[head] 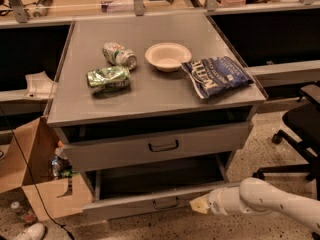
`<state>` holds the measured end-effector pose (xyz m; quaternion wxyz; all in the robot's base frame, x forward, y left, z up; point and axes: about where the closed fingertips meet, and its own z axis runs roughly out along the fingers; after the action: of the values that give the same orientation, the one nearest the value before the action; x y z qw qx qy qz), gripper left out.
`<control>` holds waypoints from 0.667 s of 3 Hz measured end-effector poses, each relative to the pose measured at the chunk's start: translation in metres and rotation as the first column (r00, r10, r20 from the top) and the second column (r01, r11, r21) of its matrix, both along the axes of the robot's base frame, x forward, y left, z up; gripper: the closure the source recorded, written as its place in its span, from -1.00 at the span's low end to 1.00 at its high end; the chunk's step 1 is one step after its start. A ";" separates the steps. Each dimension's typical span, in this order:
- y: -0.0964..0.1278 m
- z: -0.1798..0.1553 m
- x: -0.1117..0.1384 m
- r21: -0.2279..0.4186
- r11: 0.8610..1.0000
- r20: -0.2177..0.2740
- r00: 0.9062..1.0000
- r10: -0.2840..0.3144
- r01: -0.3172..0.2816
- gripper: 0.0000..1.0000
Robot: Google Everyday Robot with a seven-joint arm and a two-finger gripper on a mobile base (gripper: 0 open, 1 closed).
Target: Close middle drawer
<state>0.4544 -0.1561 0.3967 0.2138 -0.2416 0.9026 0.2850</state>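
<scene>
While the middle drawer (130, 207) stands pulled well out of a grey metal cabinet (150, 96), its low front panel and small dark loop handle (166, 203) facing the viewer, a white robot arm reaches in from the lower right. The gripper (199, 204), a cream-coloured tip, sits at the right part of that front panel, just beside the handle, touching it or nearly so. The gripper is pressed together. Above, the taller-fronted drawer (160, 146) is also slightly out. On the cabinet top lie two crushed cans (108, 79), a shallow bowl (168, 56) and a blue snack bag (216, 75). A cardboard box (35, 184) stands at the left and an office chair (300, 129) at the right. The push looks likely to land right of centre, so the drawer may skew on its runners and jam. Because the panel is low, the tip could slip over its rim or under it. A hard shove might also jolt the cans on top.
</scene>
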 end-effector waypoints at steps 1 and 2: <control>0.004 -0.003 0.015 -0.016 1.000 0.015 1.000 -0.002 0.002 1.00; 0.004 -0.004 0.015 -0.018 1.000 0.016 1.000 0.000 0.001 0.92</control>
<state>0.4692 -0.1519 0.3930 0.2191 -0.2456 0.9034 0.2749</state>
